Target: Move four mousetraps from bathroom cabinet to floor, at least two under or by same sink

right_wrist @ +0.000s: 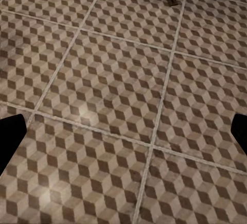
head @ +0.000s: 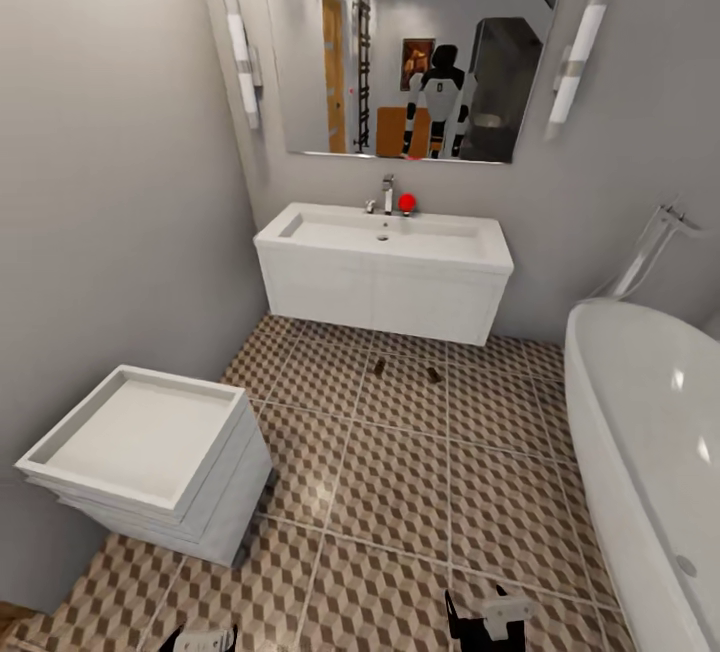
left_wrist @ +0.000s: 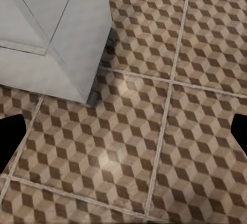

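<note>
Bathroom, cube-pattern floor (head: 400, 492); sink (head: 385, 267) upper centre under a mirror (head: 410, 67), tub (head: 650, 452) right, white drawer unit (head: 150, 457) lower left. Two mousetraps on tiles just in front of sink: one (head: 379, 367), other (head: 434, 374). Left gripper (left_wrist: 123, 136) and right gripper (right_wrist: 123, 141) fingers spread, nothing held

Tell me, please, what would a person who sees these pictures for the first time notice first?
First comes the bathroom floor, its brown and beige cube pattern running under everything. Next is the white bathroom sink on the far wall below a mirror, with a small red object beside its tap and two mousetraps lying on the tiles just in front of it. A white drawer unit stands at the left and a bathtub at the right.
</note>
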`<state>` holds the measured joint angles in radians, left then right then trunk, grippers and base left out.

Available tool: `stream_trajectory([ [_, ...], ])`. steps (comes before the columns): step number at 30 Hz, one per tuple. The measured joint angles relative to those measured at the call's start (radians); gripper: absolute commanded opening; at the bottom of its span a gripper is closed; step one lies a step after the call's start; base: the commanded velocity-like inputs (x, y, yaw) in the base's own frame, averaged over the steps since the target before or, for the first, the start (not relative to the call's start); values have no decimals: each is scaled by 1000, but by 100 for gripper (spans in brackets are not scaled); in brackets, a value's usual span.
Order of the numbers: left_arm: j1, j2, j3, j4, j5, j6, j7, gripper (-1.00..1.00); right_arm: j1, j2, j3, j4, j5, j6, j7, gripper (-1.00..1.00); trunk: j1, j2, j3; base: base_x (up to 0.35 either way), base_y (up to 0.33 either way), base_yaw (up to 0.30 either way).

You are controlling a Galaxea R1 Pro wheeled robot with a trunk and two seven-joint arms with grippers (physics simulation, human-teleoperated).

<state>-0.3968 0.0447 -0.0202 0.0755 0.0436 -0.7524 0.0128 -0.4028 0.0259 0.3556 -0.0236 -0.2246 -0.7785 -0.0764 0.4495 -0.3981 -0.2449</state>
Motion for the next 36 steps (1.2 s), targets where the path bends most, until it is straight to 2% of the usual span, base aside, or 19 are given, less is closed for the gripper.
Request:
stream_trajectory([
  [36,0,-2,0,0,0,9,-1,100,0,2,0,1,0,0,0,100,0,0,-23,0,0,263],
])
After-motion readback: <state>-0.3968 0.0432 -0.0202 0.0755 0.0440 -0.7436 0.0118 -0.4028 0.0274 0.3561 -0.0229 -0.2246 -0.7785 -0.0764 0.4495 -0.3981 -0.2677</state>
